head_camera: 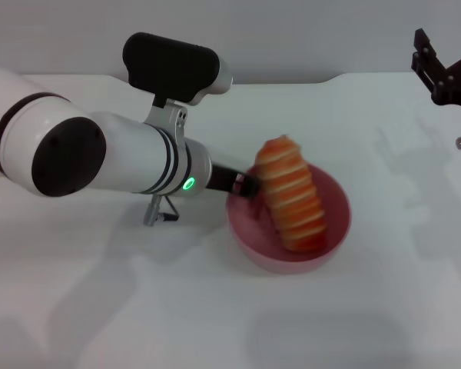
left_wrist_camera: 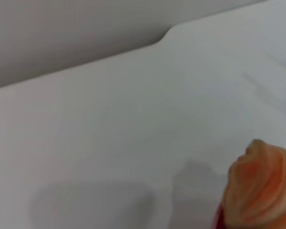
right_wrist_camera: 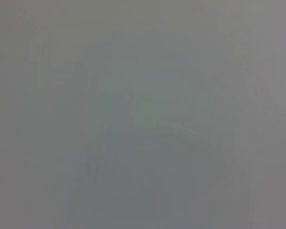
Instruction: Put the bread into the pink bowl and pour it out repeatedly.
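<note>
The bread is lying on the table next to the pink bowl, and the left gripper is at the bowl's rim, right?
Not quite. The head view shows the bread inside the pink bowl, leaning up over its rim, not on the table. The left gripper is indeed at the rim.

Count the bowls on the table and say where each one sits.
1. The pink bowl sits right of the table's centre, with the bread leaning in it and the left gripper at its rim. None seems hidden.
</note>
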Robot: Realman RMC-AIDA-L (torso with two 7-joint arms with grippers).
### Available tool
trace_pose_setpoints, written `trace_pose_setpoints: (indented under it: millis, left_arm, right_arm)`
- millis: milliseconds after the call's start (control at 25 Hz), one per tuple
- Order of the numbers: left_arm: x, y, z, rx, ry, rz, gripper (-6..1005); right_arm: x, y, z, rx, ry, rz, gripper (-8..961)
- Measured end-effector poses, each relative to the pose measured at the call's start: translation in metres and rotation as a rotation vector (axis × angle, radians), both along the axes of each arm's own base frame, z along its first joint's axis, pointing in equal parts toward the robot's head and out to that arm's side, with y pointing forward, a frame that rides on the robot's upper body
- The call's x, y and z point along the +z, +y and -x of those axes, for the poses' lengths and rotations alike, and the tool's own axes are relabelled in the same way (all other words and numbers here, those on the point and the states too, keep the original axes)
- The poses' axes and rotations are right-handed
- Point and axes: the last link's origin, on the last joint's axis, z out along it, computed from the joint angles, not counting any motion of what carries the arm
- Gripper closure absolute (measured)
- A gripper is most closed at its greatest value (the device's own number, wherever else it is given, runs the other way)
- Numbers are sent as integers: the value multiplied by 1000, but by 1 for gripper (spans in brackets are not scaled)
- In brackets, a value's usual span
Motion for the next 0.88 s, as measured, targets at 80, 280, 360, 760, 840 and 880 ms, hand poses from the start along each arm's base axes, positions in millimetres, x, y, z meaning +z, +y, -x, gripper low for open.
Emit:
trace_pose_setpoints:
  millis: [80, 280, 360, 760, 840, 880]
  left_arm:
    - [2, 3, -3, -29, -20, -25, 729]
    - [32, 24, -6, -155, -46, -186, 557]
    - [58, 38, -7, -220, -49, -310, 496]
    - [126, 48, 27, -381, -129, -737, 190]
    - [129, 43, 49, -361, -129, -780, 129]
    - [129, 41, 56, -351, -129, -790, 130]
  right_arm:
    - [0, 0, -1, -6, 4, 1, 226]
    - [4, 4, -8, -54, 72, -5, 227]
    - [8, 6, -12, -76, 85, -6, 227]
    - [18, 8, -34, -155, 135, -44, 227]
    - [18, 8, -39, -163, 132, -49, 226]
    - [18, 7, -42, -163, 132, -58, 226]
